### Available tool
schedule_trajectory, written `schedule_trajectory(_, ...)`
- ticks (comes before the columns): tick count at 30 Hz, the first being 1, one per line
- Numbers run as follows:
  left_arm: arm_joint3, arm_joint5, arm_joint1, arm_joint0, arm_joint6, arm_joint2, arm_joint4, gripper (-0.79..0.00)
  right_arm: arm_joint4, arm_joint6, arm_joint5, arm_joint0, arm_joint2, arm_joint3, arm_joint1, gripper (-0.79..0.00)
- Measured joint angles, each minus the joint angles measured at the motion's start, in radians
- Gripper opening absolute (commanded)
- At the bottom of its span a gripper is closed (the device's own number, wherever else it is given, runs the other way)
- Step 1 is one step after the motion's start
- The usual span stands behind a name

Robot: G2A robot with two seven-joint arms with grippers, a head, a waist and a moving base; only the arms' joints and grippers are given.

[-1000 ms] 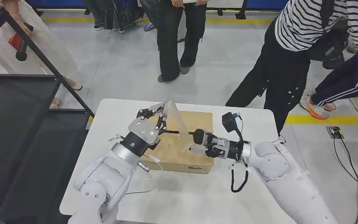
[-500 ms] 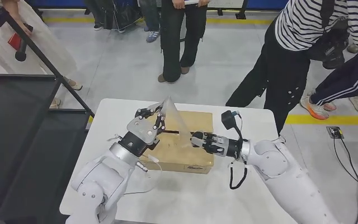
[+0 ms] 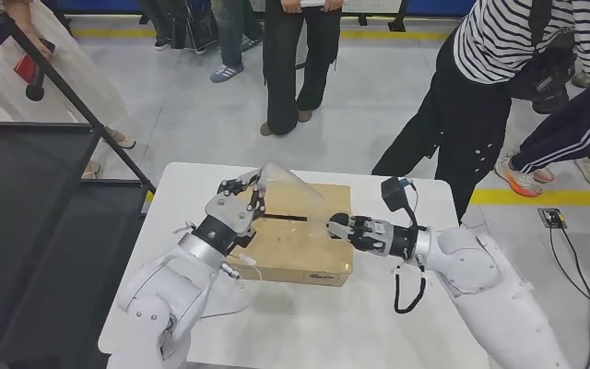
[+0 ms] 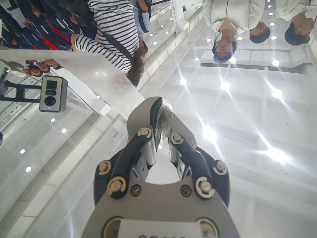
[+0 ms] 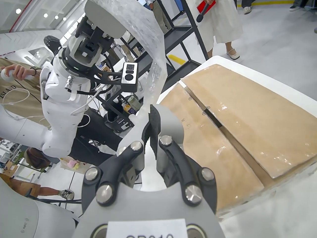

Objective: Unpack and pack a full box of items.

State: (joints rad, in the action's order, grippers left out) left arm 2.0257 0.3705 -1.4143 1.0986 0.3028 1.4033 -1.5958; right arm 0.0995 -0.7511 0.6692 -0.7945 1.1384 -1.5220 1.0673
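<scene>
Left claw [image 4: 161,122] and right claw [image 5: 151,125] both pinched tight on tape strip [image 3: 293,184], held up off box [image 3: 295,247], likely freeing flaps.

The right gripper [image 3: 336,224] draws back from the middle of the box [image 3: 304,251] toward the box's edge on the right arm's side, leaving the seam [image 3: 288,218] uncovered. The clear tape strip [image 3: 295,190] pinched in it, a narrow upright peak before, now stretches wider and lower above the box's far half. The left gripper [image 3: 253,184], clamped on the strip's other end, shifts slightly toward the box's far left corner.
</scene>
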Motion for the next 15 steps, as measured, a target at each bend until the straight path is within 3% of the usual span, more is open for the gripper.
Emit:
schedule_trajectory(1,-0.001,-0.001,0.000,0.000,0.002,0.001,-0.002,-0.785,-0.005,-0.016,-0.001,0.000,0.005,-0.007,-0.002,-0.785)
schedule_trajectory(2,-0.004,-0.002,0.001,-0.001,0.006,0.003,-0.005,-0.708,-0.016,-0.037,-0.003,0.001,0.012,-0.015,-0.005,-0.785)
schedule_trajectory(3,-0.006,-0.004,0.001,-0.002,0.008,0.004,-0.007,-0.539,-0.024,-0.053,-0.005,0.002,0.018,-0.021,-0.008,-0.785)
schedule_trajectory(4,-0.008,-0.005,0.001,-0.002,0.011,0.004,-0.010,-0.163,-0.028,-0.070,-0.009,0.005,0.024,-0.028,-0.010,-0.785)
schedule_trajectory(5,-0.011,-0.005,0.002,-0.003,0.017,0.005,-0.014,0.000,-0.034,-0.095,-0.020,0.008,0.032,-0.038,-0.014,-0.785)
schedule_trajectory(15,-0.037,-0.006,0.008,-0.011,0.063,0.034,-0.033,0.000,-0.084,-0.281,-0.128,0.050,0.086,-0.118,-0.038,-0.785)
